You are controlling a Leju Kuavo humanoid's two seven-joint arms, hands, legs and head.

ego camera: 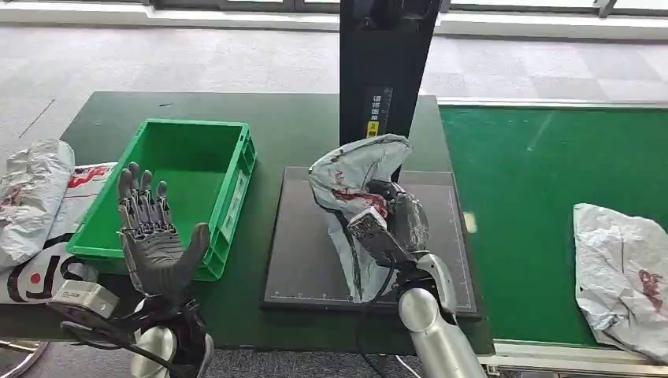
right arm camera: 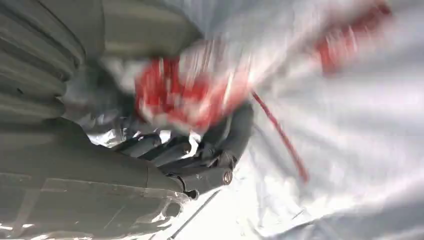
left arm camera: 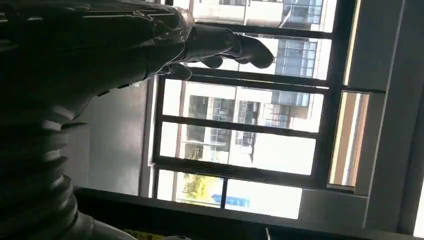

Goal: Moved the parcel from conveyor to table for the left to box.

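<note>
Windows (left arm camera: 240, 125) behind left robot hand (left arm camera: 150, 40)

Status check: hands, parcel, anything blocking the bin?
Right hand grips parcel over black mat. Left hand open, raised by green bin. Bin empty, path clear.

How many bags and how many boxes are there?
Grey plastic parcels: 4 — one held by the right hand over the black mat, one on the green conveyor, two left of the crate.
Green crates: 1.
Total: 5.
</note>
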